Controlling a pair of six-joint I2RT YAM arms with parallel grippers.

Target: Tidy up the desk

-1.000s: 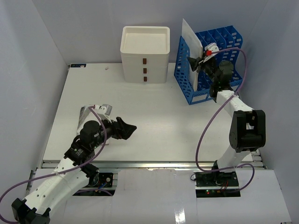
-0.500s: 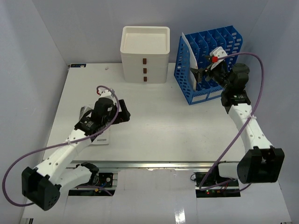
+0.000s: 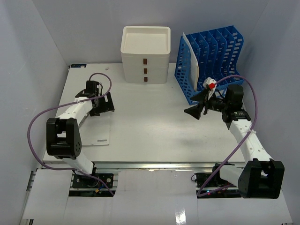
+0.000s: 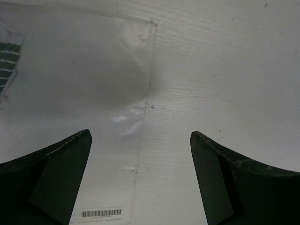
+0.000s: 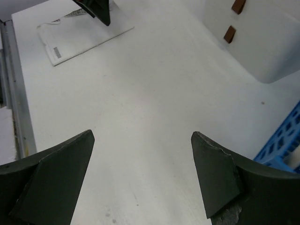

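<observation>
Top view first: the left gripper (image 3: 105, 103) hangs over the left part of the desk (image 3: 154, 129), jaws spread, holding nothing. A clear sleeve (image 3: 96, 132) lies under and behind it, toward the front rail (image 3: 154, 165). The right gripper (image 3: 197, 106) is also wide apart and empty. The blue file rack (image 3: 213, 58) sits just beyond it with a white sheet (image 3: 188, 61) standing in the nearest slot, and there's loads of bare desk to its left. The cream drawer box (image 3: 145, 47) is at the back edge.

Left wrist: both fingers (image 4: 56, 180) are well apart, and the sleeve's (image 4: 70, 84) right edge runs right between them. There's bare desk (image 4: 225, 70) under the right one and a barcode label (image 4: 101, 213) near the left.

Right wrist: spread fingers (image 5: 47, 185) with open desk (image 5: 140, 93) ahead. The drawer box (image 5: 262, 37) is off to the far right, a rack corner (image 5: 286, 140) is just beside the right finger, and the sleeve (image 5: 79, 35) is far ahead-left.
</observation>
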